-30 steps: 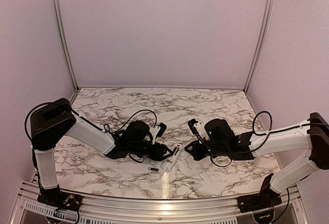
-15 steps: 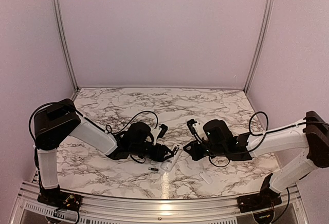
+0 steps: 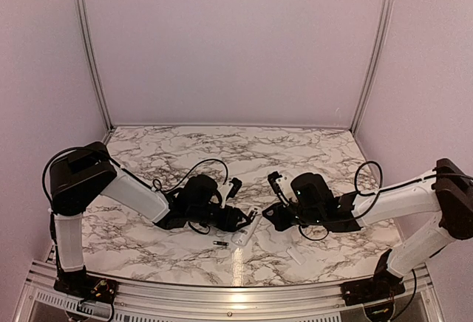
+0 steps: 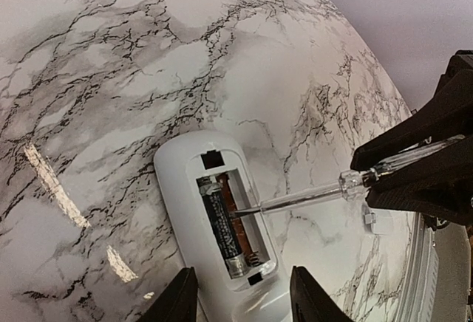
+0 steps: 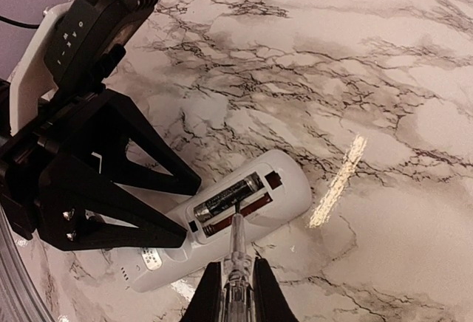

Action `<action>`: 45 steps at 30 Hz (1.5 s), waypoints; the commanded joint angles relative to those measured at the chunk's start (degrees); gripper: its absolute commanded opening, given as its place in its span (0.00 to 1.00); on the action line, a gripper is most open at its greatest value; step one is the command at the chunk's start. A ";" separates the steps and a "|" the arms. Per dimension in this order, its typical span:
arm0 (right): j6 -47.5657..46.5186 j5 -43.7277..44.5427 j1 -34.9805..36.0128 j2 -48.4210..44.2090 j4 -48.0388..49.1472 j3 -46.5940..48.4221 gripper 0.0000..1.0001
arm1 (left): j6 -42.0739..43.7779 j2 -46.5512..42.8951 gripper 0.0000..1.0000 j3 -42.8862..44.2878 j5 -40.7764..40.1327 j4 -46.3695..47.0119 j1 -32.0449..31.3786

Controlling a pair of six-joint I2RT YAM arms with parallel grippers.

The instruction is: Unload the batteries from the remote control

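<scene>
From above, the small slim white plastic remote control [image 3: 247,231] lies on the white marble-patterned table [image 3: 222,152] near its front edge, between the two arms. One tiny dark cylindrical battery [image 3: 219,243] lies loose on the table just to its left. A single small white flat piece [image 3: 295,255] lies apart on its right. The left gripper [image 3: 239,224] and right gripper [image 3: 268,216] meet at the remote from opposite sides. The left wrist view shows the remote's rounded end and its open recess. A second battery [image 4: 222,226] sits in one bay, and the brown-lined bay beside it is empty. The left gripper's black fingers [image 4: 185,300] straddle both long edges, partly closed but not yet clamping the remote. The right wrist view shows the right gripper squeezed tight on one thin clear stick with a metal tip [image 5: 236,252]. The tip rests in the empty bay, right beside the seated battery. That makes two batteries in all, one seated and one out.
</scene>
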 commanded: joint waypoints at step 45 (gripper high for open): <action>0.56 -6.37 -0.63 1.22 5.29 -1.22 0.00 | 0.80 0.24 0.55 1.33 3.84 0.03 0.92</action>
